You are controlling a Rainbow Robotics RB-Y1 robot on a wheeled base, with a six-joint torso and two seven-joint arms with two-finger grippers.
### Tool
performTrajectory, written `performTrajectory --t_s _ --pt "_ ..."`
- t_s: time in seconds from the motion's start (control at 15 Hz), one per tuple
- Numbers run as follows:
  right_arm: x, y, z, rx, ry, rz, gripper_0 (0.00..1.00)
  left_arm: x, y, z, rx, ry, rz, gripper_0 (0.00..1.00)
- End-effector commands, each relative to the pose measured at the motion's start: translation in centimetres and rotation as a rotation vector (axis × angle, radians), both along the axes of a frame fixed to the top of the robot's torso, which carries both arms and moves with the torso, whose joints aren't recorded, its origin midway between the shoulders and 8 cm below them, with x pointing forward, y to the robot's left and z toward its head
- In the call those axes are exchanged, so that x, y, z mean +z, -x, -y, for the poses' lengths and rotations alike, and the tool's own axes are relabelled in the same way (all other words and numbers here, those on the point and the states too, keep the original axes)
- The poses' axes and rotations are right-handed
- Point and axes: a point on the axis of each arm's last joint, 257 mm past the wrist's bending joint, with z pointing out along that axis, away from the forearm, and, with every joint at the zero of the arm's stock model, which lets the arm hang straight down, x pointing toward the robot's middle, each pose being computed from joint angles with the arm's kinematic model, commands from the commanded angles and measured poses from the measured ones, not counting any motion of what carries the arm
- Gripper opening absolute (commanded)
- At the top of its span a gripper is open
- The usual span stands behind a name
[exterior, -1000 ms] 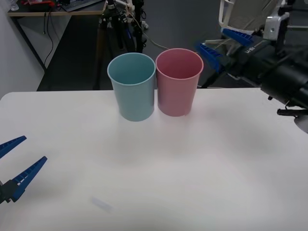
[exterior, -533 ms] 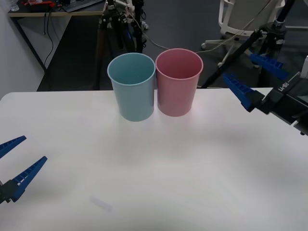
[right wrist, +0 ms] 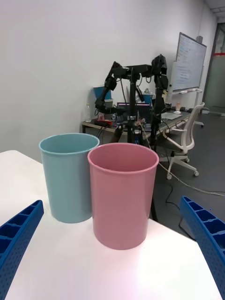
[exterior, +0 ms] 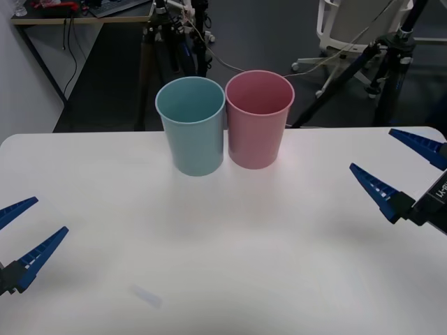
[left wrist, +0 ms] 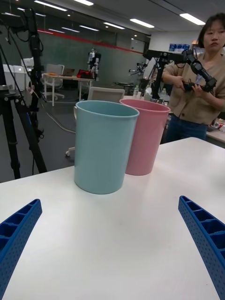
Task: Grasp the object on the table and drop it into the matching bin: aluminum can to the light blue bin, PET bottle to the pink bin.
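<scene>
Fingers spread wide on my right gripper (exterior: 398, 171) and left gripper (exterior: 24, 234), holding nothing; pink bin (exterior: 259, 118) ahead. Bottle likely light, slippery: I'd pinch the ribbed half.

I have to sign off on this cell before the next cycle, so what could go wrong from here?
The light blue bin and pink bin stand touching, so a drop near the shared rims might land in the wrong one. The right gripper hangs open, high over the table edge; a sweep toward the bins could knock them. The left gripper waits open.
</scene>
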Motion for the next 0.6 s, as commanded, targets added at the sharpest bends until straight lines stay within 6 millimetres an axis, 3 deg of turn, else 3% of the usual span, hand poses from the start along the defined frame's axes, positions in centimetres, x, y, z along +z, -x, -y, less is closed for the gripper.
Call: performTrajectory --t_s 0.07,0.6 --pt "-2.1 1.5 0.6 -0.011 0.006 0.005 1.0 0.0 0.0 0.0 0.0 0.0 0.0 1.0" --pt "-7.2 5.1 -0.3 0.019 0.013 -0.014 1.0 0.0 0.0 0.0 0.0 0.0 0.0 1.0"
